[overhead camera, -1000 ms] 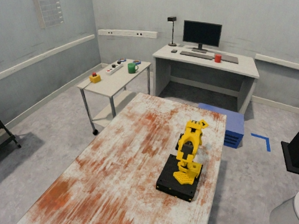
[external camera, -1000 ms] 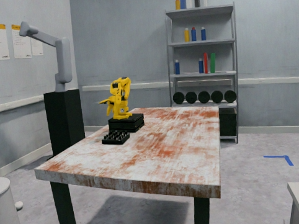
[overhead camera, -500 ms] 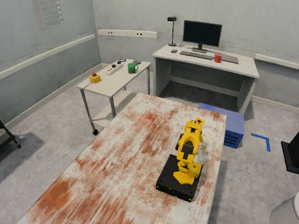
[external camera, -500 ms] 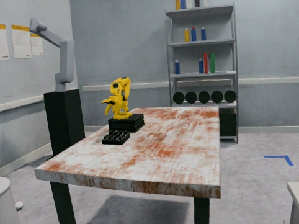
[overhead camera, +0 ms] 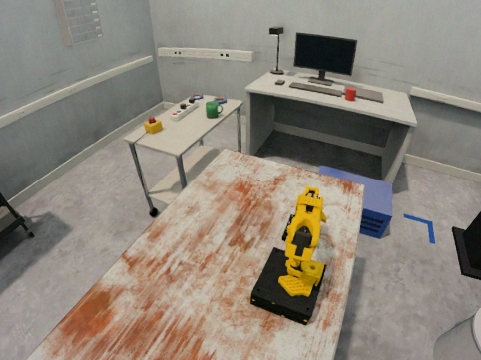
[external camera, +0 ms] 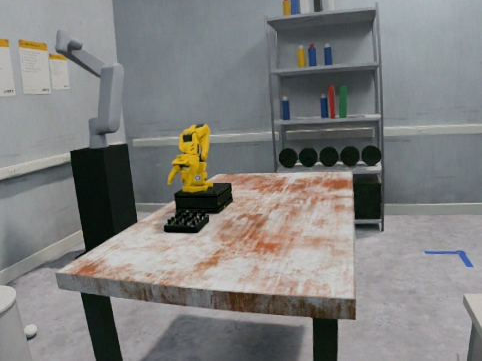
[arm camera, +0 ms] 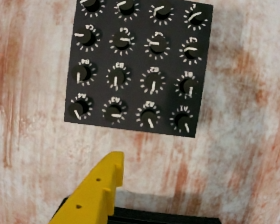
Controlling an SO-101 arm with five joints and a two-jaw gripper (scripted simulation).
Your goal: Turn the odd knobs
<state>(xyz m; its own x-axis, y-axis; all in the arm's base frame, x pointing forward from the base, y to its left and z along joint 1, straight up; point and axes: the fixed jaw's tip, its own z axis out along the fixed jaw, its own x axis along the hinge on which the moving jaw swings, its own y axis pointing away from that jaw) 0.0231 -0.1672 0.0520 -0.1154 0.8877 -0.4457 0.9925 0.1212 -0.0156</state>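
The black knob box [arm camera: 100,93] [external camera: 175,228] lies on the table before the arm's base. In the wrist view row A is nearest, with A1 at the right. The A3 knob [arm camera: 114,110] points right; A1, A2 and A4 point down and slightly right. All row B knobs point roughly down. The C3 knob [arm camera: 121,40] points right; C1, C2 and C4 point left. Row D is at the top edge, partly cut off; its marks are hard to read. My gripper [external camera: 172,173] is partly open and empty, raised above the box; one yellow jaw shows in the wrist view, nearer than row A.
The arm's black base [overhead camera: 271,286] [external camera: 200,200] stands close to the box; its edge [arm camera: 165,215] shows at the bottom of the wrist view. The table [overhead camera: 200,254] [external camera: 280,270] has a worn, rusty-white top. The arm hides most of the box in the top view.
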